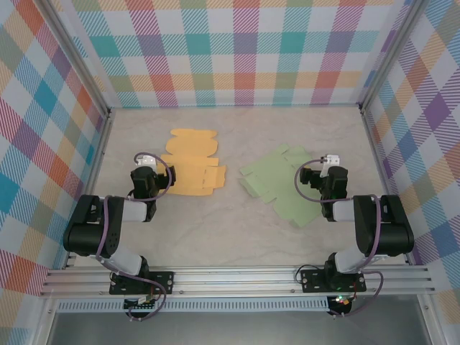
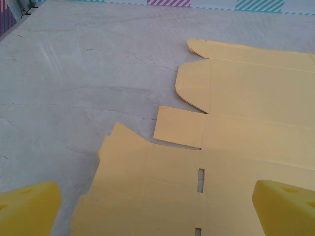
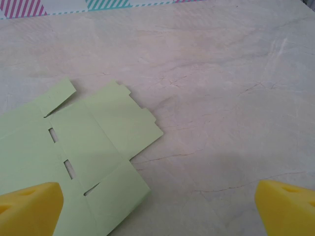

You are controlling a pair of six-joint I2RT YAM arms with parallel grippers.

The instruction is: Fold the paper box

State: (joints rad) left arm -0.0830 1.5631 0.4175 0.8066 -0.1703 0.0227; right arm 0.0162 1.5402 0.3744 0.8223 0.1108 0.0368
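Two unfolded paper box blanks lie flat on the table. The orange blank (image 1: 192, 164) lies left of centre and the green blank (image 1: 282, 185) right of centre. My left gripper (image 1: 146, 159) hovers at the orange blank's left edge, open. In the left wrist view, the orange blank (image 2: 236, 123) with its flaps and slots spreads between the yellow fingertips (image 2: 27, 209) of the left gripper (image 2: 157, 211). My right gripper (image 1: 330, 161) stands open just right of the green blank. In the right wrist view, the green blank (image 3: 83, 147) lies under the left side of the right gripper (image 3: 157, 211).
The marbled table (image 1: 237, 237) is walled by checkered panels (image 1: 237, 57) at the back and both sides. An aluminium rail (image 1: 237, 277) carrying both arm bases runs along the near edge. A gap of bare table separates the two blanks.
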